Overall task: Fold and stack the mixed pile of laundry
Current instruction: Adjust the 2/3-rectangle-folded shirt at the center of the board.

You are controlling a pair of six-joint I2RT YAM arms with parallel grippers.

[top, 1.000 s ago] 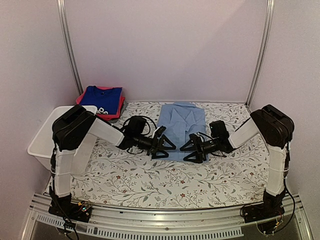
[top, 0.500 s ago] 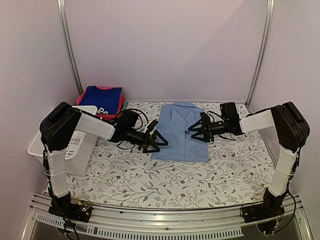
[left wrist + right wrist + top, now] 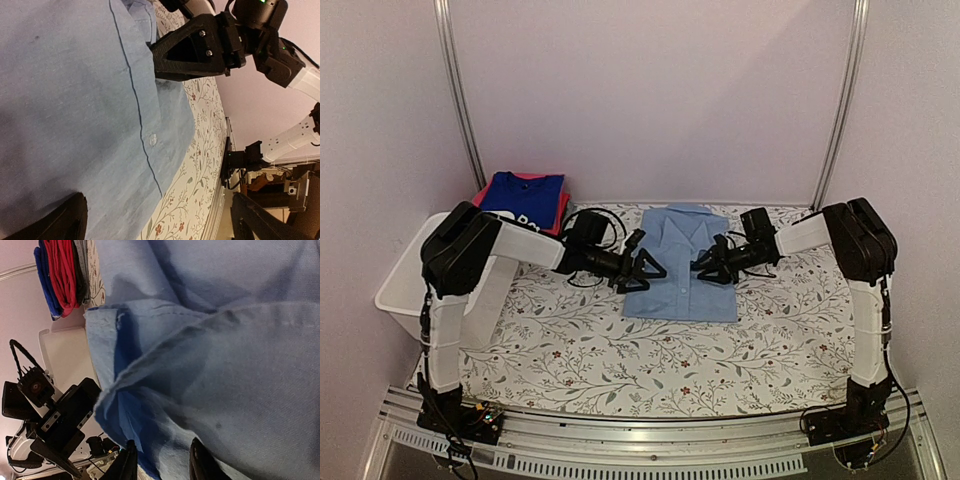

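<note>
The pale-blue shirt (image 3: 680, 268) lies folded flat at mid-table. My left gripper (image 3: 650, 270) hovers wide open at its left edge; in the left wrist view the shirt (image 3: 75, 100) fills the frame between the spread jaws of my left gripper (image 3: 165, 227). My right gripper (image 3: 703, 268) rests on the shirt's right half, also seen in the left wrist view as the right gripper (image 3: 200, 47). Its jaws stand narrowed but apart, with a raised fold of the shirt (image 3: 210, 365) between my right gripper (image 3: 162, 465). A folded stack (image 3: 523, 200) of blue over pink-red sits at the back left.
A white basket (image 3: 402, 280) stands off the table's left edge, beside the left arm. The folded stack (image 3: 60, 275) and the left gripper (image 3: 65, 425) show at the left of the right wrist view. Metal frame posts rise at both back corners.
My right gripper swung from the shirt's near edge onto its middle and its jaws have narrowed. My left gripper shifted a little farther along the shirt's left edge, still open.
</note>
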